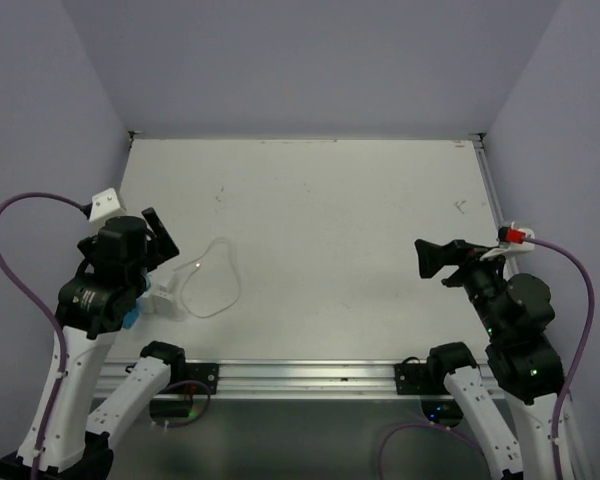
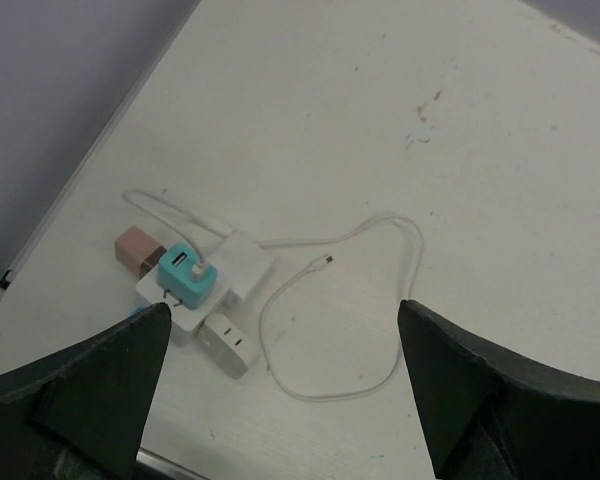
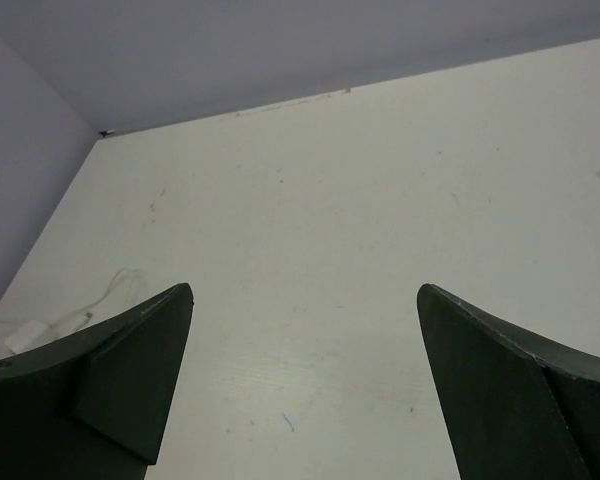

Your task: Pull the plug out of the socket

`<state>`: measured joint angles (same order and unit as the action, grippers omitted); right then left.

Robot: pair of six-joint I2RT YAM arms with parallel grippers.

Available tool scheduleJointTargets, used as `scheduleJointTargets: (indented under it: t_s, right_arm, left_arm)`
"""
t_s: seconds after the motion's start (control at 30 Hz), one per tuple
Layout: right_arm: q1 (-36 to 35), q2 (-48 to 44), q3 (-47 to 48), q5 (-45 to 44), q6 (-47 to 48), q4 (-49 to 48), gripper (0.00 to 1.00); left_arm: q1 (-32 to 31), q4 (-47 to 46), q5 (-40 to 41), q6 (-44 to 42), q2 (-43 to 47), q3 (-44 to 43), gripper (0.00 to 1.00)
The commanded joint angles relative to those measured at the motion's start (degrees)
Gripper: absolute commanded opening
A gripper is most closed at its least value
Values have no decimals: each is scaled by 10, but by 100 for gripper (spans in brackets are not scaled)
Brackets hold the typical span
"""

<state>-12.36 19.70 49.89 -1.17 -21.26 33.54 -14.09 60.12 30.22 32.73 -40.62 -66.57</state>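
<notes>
**benchrat:** Two claws spread wide, left gripper (image 1: 160, 240) and right gripper (image 1: 435, 262), and neither one is pinching anything. So I'm reading this as the approach step, nothing is getting pulled yet. Left is hovering over the socket (image 2: 238, 262), which is sitting by the table (image 1: 330, 200)'s left edge, toward the near side. Right is hanging way over on the other side, well apart from all of it.

**wirenut:** Agreed. I'm guessing the teal plug (image 2: 185, 275) is the one coming out. It's standing in the socket, with a cable (image 2: 420, 255) looping loose beside it. Next move, I'm thinking left is needing to drop down, close across the teal body and pull straight off. The socket is looking light, so it's probably going to lift along unless the right gripper is pinning it.

**benchrat:** Top view is hiding most of that though. The arm is covering the block, and I'm only seeing a white bit and a speck of blue.

**wirenut:** Yeah, the left wrist view is giving the good stuff: teal plug, a brown plug (image 2: 135, 248) right beside it, a white adapter (image 2: 225, 342) at the near end. Right wrist is mostly showing bare table.
</notes>
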Motion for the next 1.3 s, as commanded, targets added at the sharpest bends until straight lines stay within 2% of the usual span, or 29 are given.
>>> scheduleJointTargets:
  t_s: [0.0,0.1,0.4,0.53,0.67,0.97,1.27]
  right_arm:
    - [-8,-8,-15,35,-26,-3,99]
    - [-12,-11,-27,53,-33,-4,99]
    - [-21,-38,-52,61,-44,-7,99]
    - [-25,-57,-62,62,-49,-8,99]
    - [-35,-67,-68,58,-51,-14,99]
    - [-66,-98,-57,31,-13,1,99]
    - [-93,-107,-46,13,23,26,99]
  left_arm:
    - [-4,16,34,42,-14,48,99]
    - [-3,10,55,61,-48,81,100]
    - [24,3,85,91,-179,76,100]
    - [44,35,94,149,-247,72,100]
    - [54,24,120,172,-260,91,100]
    - [126,-4,138,225,-300,144,99]
    - [136,-15,146,278,-330,150,98]
